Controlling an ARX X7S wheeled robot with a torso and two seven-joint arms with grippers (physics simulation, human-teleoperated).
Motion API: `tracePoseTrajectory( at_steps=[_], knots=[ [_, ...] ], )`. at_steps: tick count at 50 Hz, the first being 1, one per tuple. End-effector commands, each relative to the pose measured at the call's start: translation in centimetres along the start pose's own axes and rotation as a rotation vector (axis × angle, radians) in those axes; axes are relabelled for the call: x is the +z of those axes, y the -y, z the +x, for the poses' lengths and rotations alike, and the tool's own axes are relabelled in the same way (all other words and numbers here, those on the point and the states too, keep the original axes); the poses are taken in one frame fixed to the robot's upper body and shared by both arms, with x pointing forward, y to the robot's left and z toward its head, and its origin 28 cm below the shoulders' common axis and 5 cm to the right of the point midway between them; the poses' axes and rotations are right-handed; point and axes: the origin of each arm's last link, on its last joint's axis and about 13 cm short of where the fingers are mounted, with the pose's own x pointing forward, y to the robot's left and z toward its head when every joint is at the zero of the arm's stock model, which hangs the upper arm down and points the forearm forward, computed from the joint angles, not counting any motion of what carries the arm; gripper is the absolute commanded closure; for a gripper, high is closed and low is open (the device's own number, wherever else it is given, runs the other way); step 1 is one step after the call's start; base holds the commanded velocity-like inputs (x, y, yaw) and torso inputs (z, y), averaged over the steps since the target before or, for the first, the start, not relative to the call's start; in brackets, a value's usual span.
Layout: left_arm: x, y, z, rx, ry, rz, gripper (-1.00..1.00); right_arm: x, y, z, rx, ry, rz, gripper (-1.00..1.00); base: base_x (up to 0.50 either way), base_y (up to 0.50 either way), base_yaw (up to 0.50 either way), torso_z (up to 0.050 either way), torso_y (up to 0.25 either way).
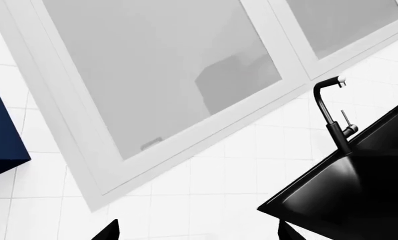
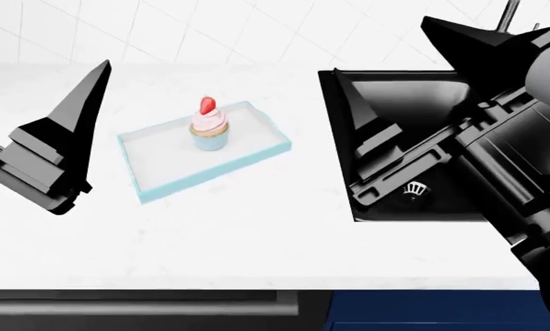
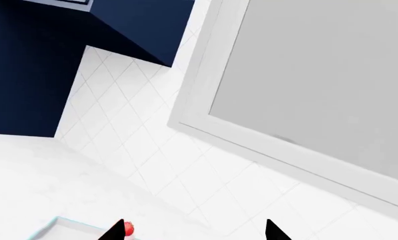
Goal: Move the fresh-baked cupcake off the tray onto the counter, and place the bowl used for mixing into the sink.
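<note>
Cupcake [image 2: 209,128] count was 1, sitting on 1 tray [image 2: 155,185] on the tabletop [image 2: 210,234] beside 1 sink [image 2: 399,89]; both grippers, left [image 1: 197,231] and right [image 3: 196,231], were spread apart, empty.

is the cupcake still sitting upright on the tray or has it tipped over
Upright. In the head view the cupcake stands on its wrapper inside the tray, strawberry on top, with neither pincer touching it.

Lighting: bright, even and diffuse throughout; no single source is indicated. The bench [image 2: 256,227] and wall tiles [image 1: 205,185] are rendered near pure white, with veining almost washed out. Shadows: faint and soft. A pale sheen is shown inside the sink [image 1: 358,185]. Window panes [image 1: 159,65] are rendered flat grey. Edges are crisp; no blur or lens distortion is seen.
</note>
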Motion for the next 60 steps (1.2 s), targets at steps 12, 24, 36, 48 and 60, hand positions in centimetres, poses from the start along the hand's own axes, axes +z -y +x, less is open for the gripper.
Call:
tracePoseTrajectory(
  at_steps=[12, 24, 36, 48, 60],
  knots=[
    [-0.1, 0.8, 1.2, -0.054, -0.017, -0.027, -1.0, 0.0, 0.1, -0.2, 0.001, -0.003, 0.022, -1.0, 0.0, 0.0, 0.0, 0.0, 0.001],
    [-1.1, 1.2, 4.1, -0.113, -0.184, -0.17, -1.0, -0.2, 0.1, -0.5, -0.008, 0.0, 0.033, -1.0, 0.0, 0.0, 0.0, 0.0, 0.0],
    [-1.7, 1.9, 6.8, -0.206, -0.363, -0.285, -1.0, -0.2, 0.4, -0.9, -0.033, 0.015, 0.045, -1.0, 0.0, 0.0, 0.0, 0.0, 0.0],
    [-2.7, 2.4, 9.5, -0.203, -0.419, -0.362, -1.0, -0.2, 0.4, -1.0, -0.035, 0.02, 0.047, -1.0, 0.0, 0.0, 0.0, 0.0, 0.0],
    [-3.3, 3.0, 10.3, -0.209, -0.443, -0.383, -1.0, 0.0, 0.7, -0.9, -0.067, 0.04, 0.048, -1.0, 0.0, 0.0, 0.0, 0.0, 0.0]
  ],
)
